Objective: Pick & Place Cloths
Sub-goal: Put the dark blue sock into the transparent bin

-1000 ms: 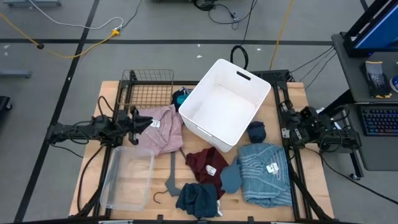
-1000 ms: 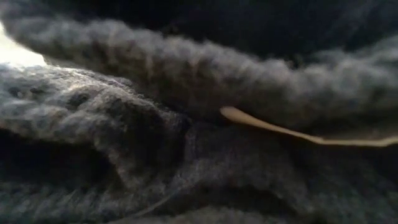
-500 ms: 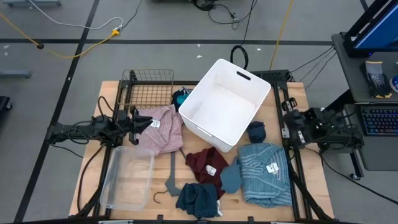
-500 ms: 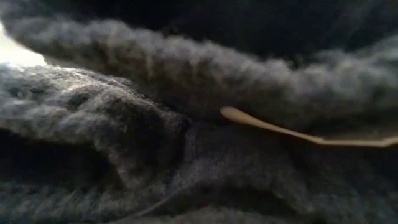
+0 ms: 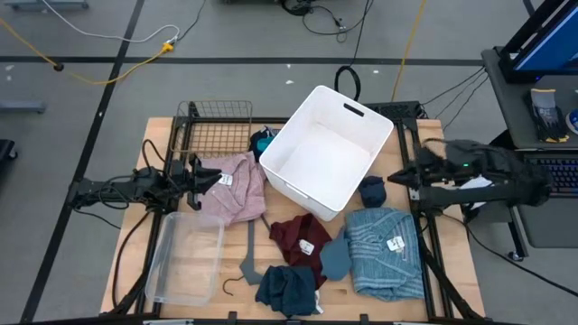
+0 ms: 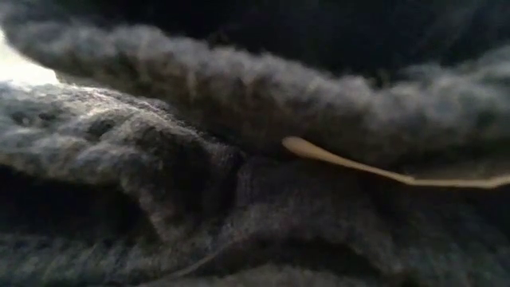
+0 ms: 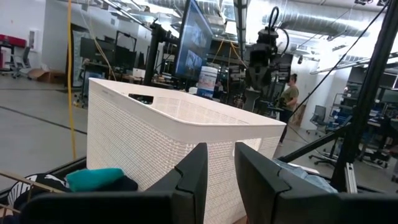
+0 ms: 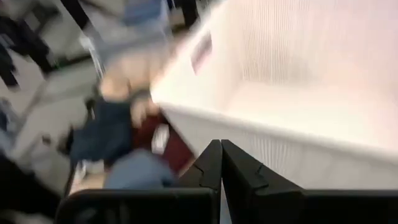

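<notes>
In the high view, the pink cloth [image 5: 233, 190] lies left of the white bin [image 5: 298, 158]. The maroon cloth [image 5: 296, 236], the light-blue ribbed cloth [image 5: 386, 253] and a small navy piece [image 5: 372, 190] lie near the bin's near corner. A dark teal piece [image 5: 287, 289] sits at the near edge. My left gripper [image 5: 209, 178] hovers at the pink cloth's left edge and is narrowly open in its wrist view [image 7: 221, 168]. My right gripper [image 5: 392, 179] is shut [image 8: 221, 155] and sits right of the bin, just beyond the navy piece.
A grey hanger [image 5: 246, 260] and a clear plastic tub [image 5: 185, 257] lie on the near left. A wire basket [image 5: 212, 131] stands far left, with a teal piece [image 7: 94, 177] beside it. Dark knit fabric [image 6: 239, 143] fills the whole low view. Bare wood shows at the far right corner.
My right arm has swung out from the table's right edge toward the bin. Its gripper now reaches over the table beside the navy piece. No cloth has moved.
</notes>
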